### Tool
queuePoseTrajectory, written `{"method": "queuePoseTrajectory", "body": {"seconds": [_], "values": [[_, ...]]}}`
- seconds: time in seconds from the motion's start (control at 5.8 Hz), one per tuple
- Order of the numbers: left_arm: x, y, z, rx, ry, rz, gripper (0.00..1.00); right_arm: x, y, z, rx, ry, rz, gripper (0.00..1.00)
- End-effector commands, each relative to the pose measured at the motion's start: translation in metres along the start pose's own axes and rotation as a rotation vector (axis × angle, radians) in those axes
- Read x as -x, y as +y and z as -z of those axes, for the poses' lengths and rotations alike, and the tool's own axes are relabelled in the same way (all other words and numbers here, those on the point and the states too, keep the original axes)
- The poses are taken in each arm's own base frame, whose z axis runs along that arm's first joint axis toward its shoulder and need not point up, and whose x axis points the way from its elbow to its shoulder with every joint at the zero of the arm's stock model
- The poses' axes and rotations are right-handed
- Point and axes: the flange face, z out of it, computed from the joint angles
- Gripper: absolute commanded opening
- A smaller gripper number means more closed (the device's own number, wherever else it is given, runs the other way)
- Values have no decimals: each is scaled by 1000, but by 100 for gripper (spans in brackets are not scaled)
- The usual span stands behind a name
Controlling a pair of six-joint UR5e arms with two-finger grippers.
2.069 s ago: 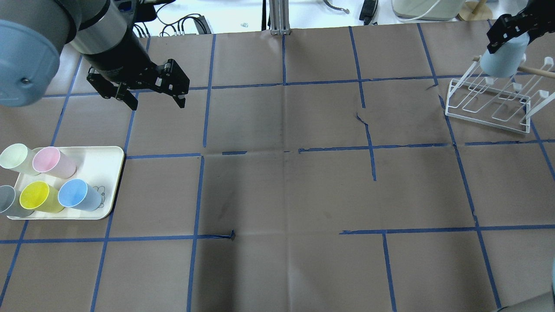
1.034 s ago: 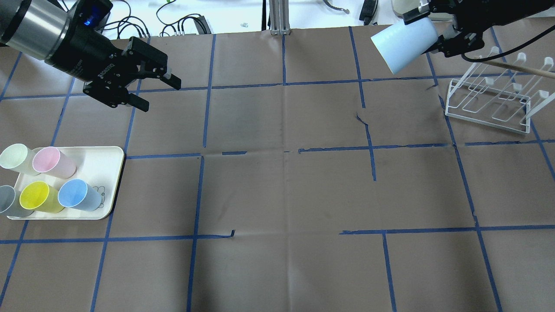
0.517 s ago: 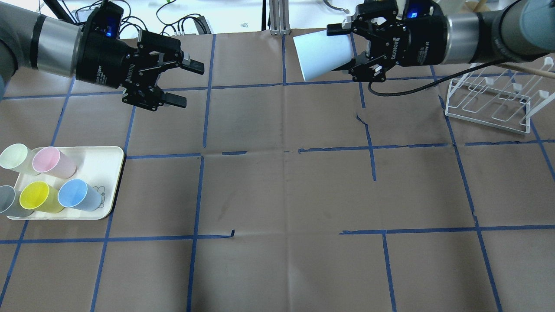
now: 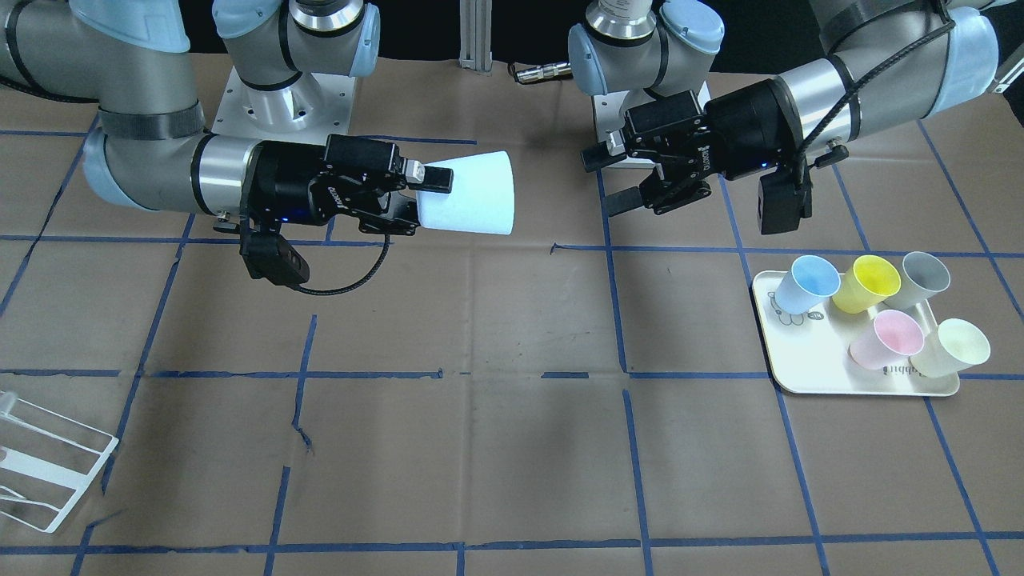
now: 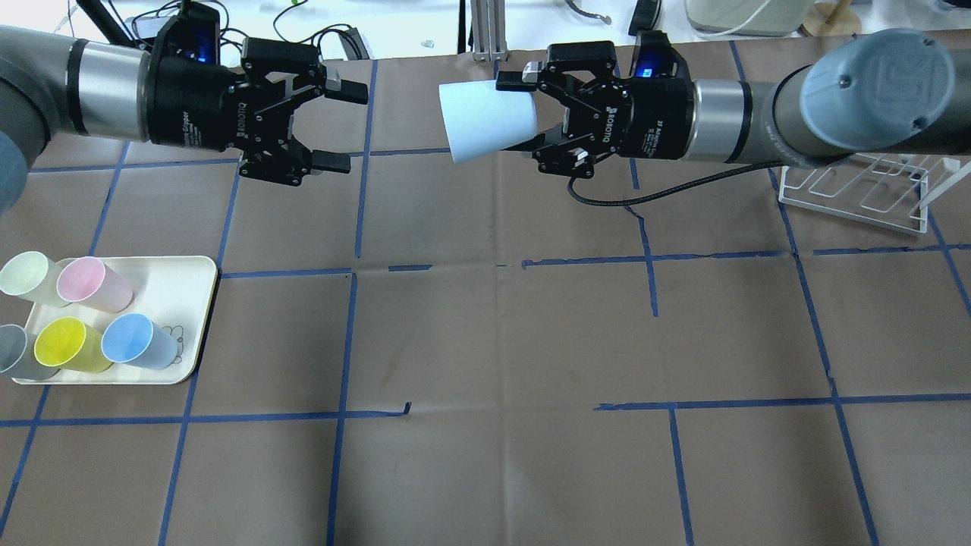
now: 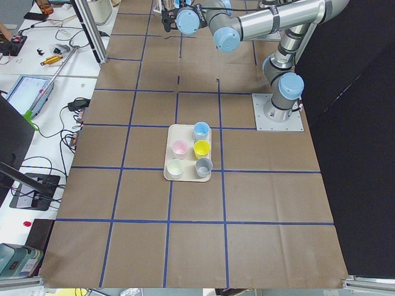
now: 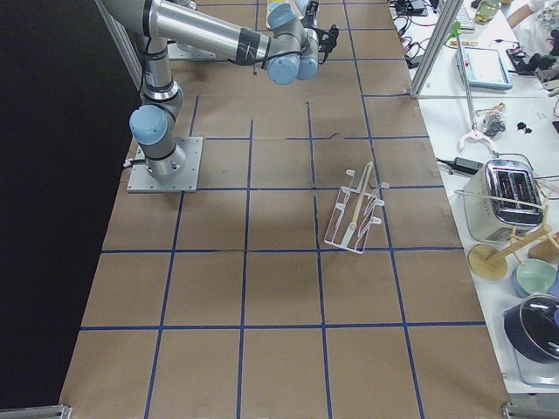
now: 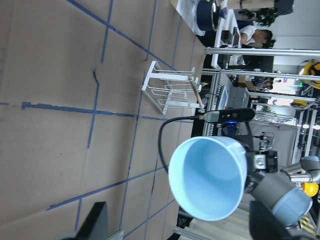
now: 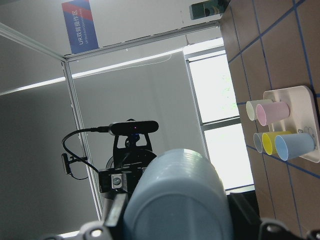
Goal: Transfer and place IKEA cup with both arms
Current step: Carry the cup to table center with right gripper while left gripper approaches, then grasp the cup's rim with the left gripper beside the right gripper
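My right gripper [image 5: 531,110] is shut on the narrow base end of the pale-blue IKEA cup [image 5: 485,121] and holds it level above the table's far middle, mouth toward my left gripper. My left gripper [image 5: 347,127] is open and empty, facing the cup's mouth across a short gap. In the front-facing view the cup [image 4: 472,192] is in the right gripper [image 4: 424,200], and the left gripper [image 4: 604,180] is apart from it. The left wrist view looks into the cup's blue inside [image 8: 210,185]. The right wrist view shows its base [image 9: 177,200].
A white tray [image 5: 190,303] at the left front holds a second blue cup [image 5: 136,341], a pink cup [image 5: 91,282], a yellow cup [image 5: 68,345] and two more cups. A white wire rack [image 5: 857,182] with a wooden rod stands at the far right.
My right gripper has carried the cup from the rack leftward to the far middle and turned it level. My left gripper has swung right toward it and stayed open.
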Motion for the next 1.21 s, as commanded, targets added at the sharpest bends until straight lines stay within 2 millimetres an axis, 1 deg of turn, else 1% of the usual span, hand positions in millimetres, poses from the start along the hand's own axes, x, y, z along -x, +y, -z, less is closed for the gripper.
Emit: {"method": "queuePoseTrajectory", "body": {"seconds": [0.0,0.17,0.34,0.52,0.69,0.86,1.03], "values": [[-18,-2,-5,-16,124,-11,98,-1,1,-5,-6,-12,2,66],[-19,-1,-14,2,129,-13,98,-1,0,-4,-8,-13,2,66],[-17,-2,-28,27,149,14,98,-1,0,-4,-9,-14,3,66],[-16,-3,-50,76,145,57,98,-1,1,-6,-6,-13,5,66],[-17,1,-59,96,141,71,98,-1,1,-6,-4,-13,5,66],[-22,8,-68,116,130,57,91,-1,1,-6,-4,-13,5,66],[-22,10,-70,121,127,44,52,0,1,-6,-4,-13,5,66]]}}
